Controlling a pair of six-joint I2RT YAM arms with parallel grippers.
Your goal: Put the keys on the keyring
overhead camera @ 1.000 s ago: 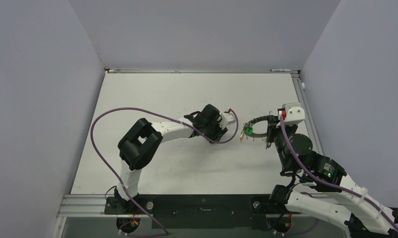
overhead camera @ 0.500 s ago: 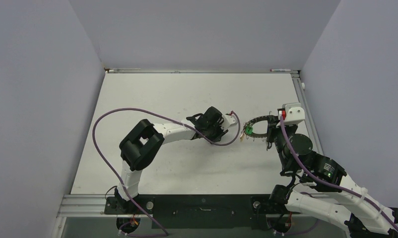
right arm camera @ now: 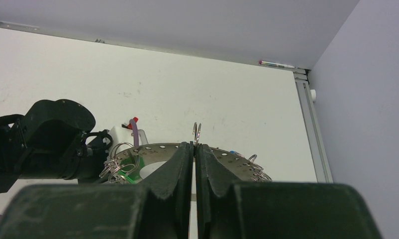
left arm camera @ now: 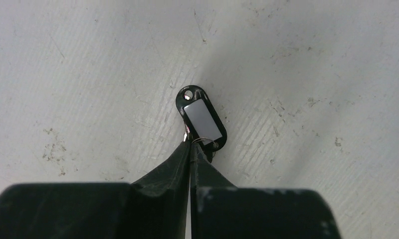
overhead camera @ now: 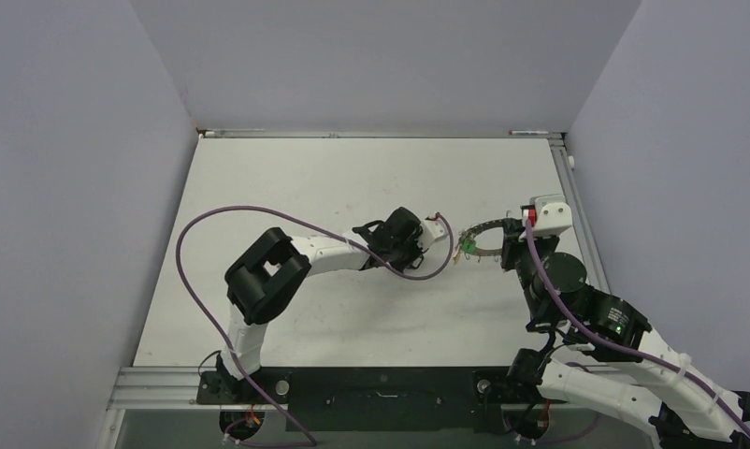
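The left gripper [left arm camera: 191,145] has its jaws pressed together on the near end of a black-tagged key [left arm camera: 201,118], pinching at the small split ring [left arm camera: 203,140] where tag and key join. The tag lies flat on the table [overhead camera: 306,178], a little right of its middle. Taking it by the ring end likely leaves the loop free for threading. The right gripper [right arm camera: 194,146] is likewise closed, clamped on the rim of the keyring [right arm camera: 227,155], which it holds up roughly flat above the table's right side, not far from the right edge. That offers the rim loops toward the left arm. A green-tagged key [overhead camera: 467,246] already hangs from the ring's left end. The step in hand looks like lifting the black key across to it.
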